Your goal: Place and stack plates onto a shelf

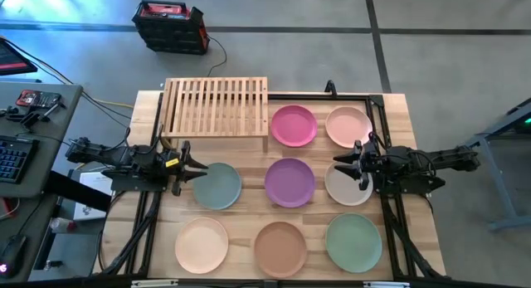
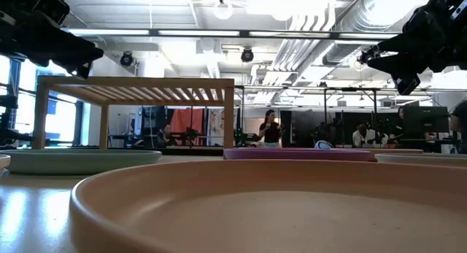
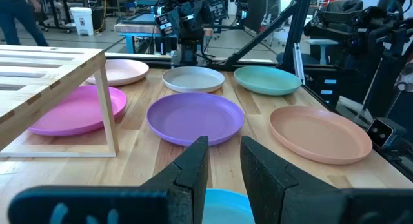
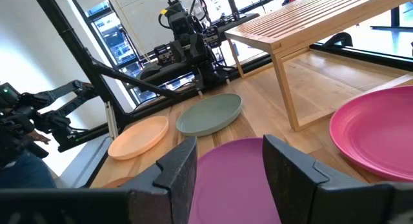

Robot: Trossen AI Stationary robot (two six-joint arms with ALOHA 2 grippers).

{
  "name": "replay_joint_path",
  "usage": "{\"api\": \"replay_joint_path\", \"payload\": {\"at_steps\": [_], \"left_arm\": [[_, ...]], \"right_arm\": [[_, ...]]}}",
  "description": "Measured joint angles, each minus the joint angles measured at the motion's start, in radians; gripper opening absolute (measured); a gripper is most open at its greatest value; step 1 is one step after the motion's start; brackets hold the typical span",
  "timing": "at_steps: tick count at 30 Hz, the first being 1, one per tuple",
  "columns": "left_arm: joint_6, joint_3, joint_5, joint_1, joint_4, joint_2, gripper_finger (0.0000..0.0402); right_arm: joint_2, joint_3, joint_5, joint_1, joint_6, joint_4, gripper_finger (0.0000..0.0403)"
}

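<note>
Before me the low light-wood slatted shelf [image 1: 216,104] stands bare at the tabletop's far left. Eight round matte plates lie flat and apart in rows: magenta [image 1: 294,125] and pale peach [image 1: 348,126] beside the shelf; grey-teal [image 1: 217,186], purple [image 1: 290,182], cream [image 1: 345,187]; then peach [image 1: 202,246], brown [image 1: 280,249], mint green [image 1: 353,242].

Both dark arms reach inward from opposite table sides, level and facing each other, the left gripper [image 1: 199,168] and the right gripper [image 1: 338,163] each empty with fingers parted.
</note>
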State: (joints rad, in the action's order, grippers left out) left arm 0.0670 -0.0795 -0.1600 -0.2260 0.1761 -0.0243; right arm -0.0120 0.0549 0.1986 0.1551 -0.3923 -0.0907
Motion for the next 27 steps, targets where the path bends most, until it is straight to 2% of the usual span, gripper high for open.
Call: {"api": "replay_joint_path", "payload": {"at_steps": [18,27], "left_arm": [[0.001,0.000,-0.004,0.000,0.000,0.000,0.0078],[0.119,0.000,-0.004,0.000,-0.003,0.000,0.0078]], "right_arm": [[0.000,0.000,0.000,0.000,0.000,0.000,0.0158],[0.000,0.000,0.000,0.000,0.000,0.000,0.0158]]}}
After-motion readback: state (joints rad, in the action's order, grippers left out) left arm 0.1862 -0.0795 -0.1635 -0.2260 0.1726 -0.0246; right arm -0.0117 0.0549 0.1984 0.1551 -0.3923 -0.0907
